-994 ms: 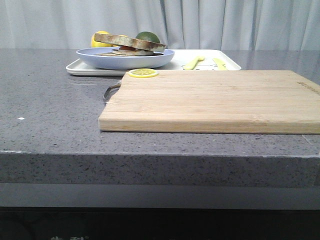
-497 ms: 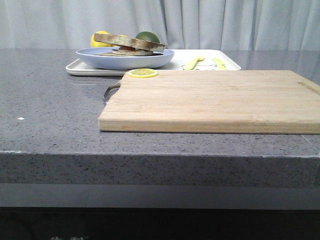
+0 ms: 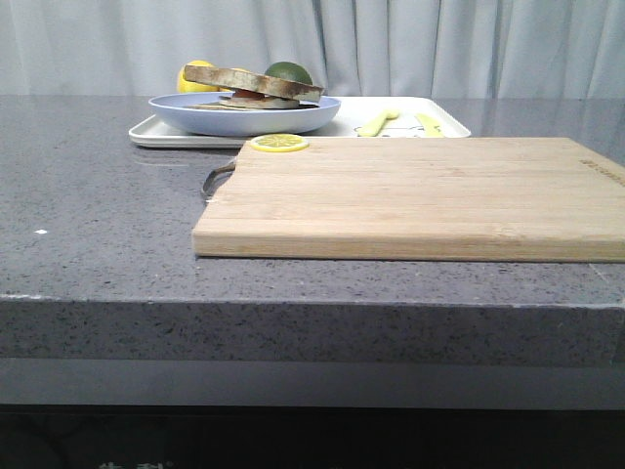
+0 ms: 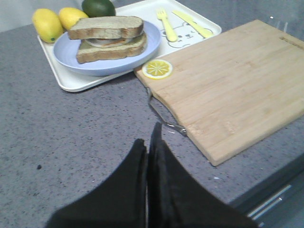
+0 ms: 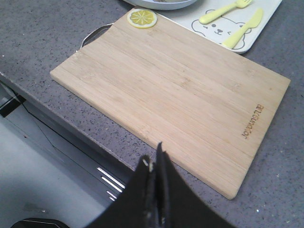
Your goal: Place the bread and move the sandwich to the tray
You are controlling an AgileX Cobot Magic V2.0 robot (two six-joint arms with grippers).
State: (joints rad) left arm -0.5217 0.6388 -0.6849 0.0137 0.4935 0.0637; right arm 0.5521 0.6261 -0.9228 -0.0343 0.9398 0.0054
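A cutting board (image 3: 420, 195) lies on the countertop (image 3: 98, 215), near its front edge and toward the right. A lemon slice (image 3: 279, 143) rests on the board's back left corner. Behind the board lies the tray (image 3: 146, 132), holding the sandwich (image 3: 252, 88) on its plate (image 3: 195, 112) at left, with fruit (image 4: 47, 23) behind and cutlery (image 3: 400, 122) at right.

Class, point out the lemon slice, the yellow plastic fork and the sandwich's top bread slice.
Round yellow lemon slice (image 4: 157, 69), left wrist view, its centre.
Yellow plastic fork (image 4: 165, 26), left wrist view, mid-handle.
Brown-crusted top bread slice (image 4: 105, 27), left wrist view, upper face.
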